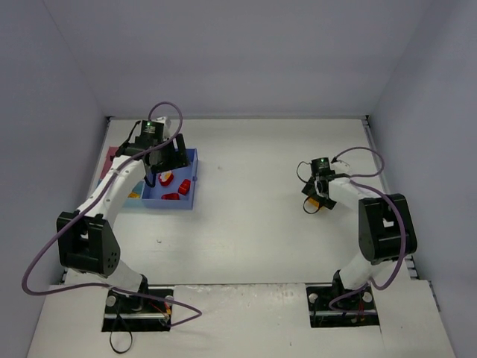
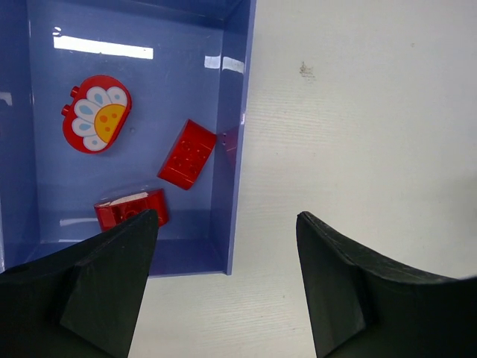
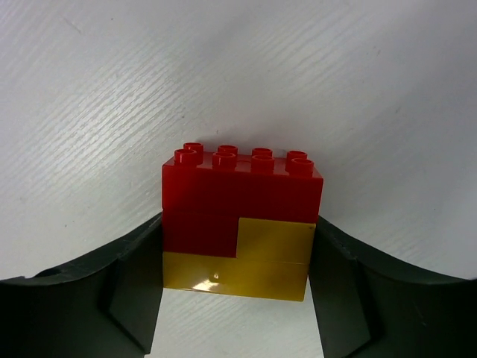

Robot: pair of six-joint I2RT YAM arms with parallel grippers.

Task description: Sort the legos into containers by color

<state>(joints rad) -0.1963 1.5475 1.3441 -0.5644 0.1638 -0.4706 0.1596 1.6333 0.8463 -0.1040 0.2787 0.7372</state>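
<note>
My right gripper [image 3: 235,224] is shut on a stack of red and yellow legos [image 3: 242,224], its fingers pressed against both sides of it over the white table. The top view shows this gripper [image 1: 317,200] at centre right with the stack [image 1: 319,202] in it. Hovering over the blue container's [image 2: 235,112] right wall, my left gripper [image 2: 227,216] is open and empty. Inside that container lie a rounded red lego with a flower print [image 2: 97,113], a red brick [image 2: 188,154] and a third red lego [image 2: 130,207].
A pink container [image 1: 112,155] joins the blue container [image 1: 192,158] on its far left side. A yellow piece [image 1: 134,195] shows in a pale compartment under the left arm. Grey walls close the table on three sides.
</note>
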